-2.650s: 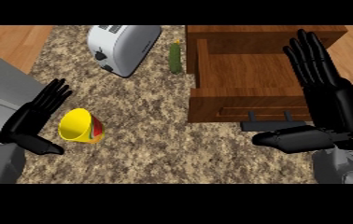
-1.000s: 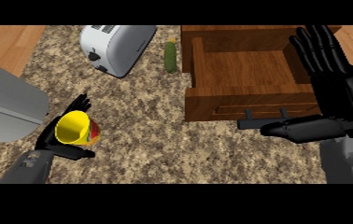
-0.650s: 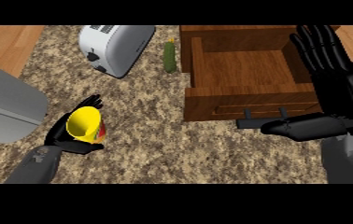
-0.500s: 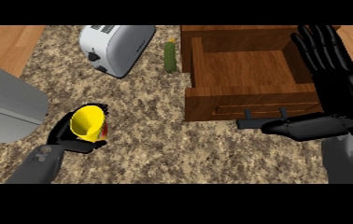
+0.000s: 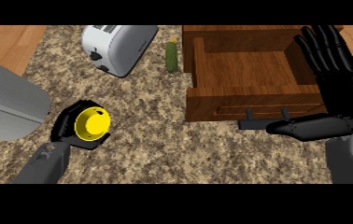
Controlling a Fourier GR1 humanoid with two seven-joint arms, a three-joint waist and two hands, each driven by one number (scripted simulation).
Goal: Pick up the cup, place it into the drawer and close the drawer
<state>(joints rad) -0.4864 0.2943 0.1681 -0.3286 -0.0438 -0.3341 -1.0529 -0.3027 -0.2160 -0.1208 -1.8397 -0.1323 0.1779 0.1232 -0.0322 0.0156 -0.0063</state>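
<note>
Yellow cup (image 5: 92,123) | within left hand (image 5: 69,127) fingers | over counter (image 5: 151,125)

Cup (image 5: 92,123) partly wrapped by left hand (image 5: 69,127): only the yellow round face shown, walls and any red part hidden behind curled fingers. Drawer (image 5: 248,73) cut at its far right wall by right hand (image 5: 324,59); handle (image 5: 265,120) partly covered by the thumb. Toaster (image 5: 117,45) clipped at the tabletop's far edge. Grey object (image 5: 21,104) at the tabletop's left edge cut off, unidentifiable.
</note>
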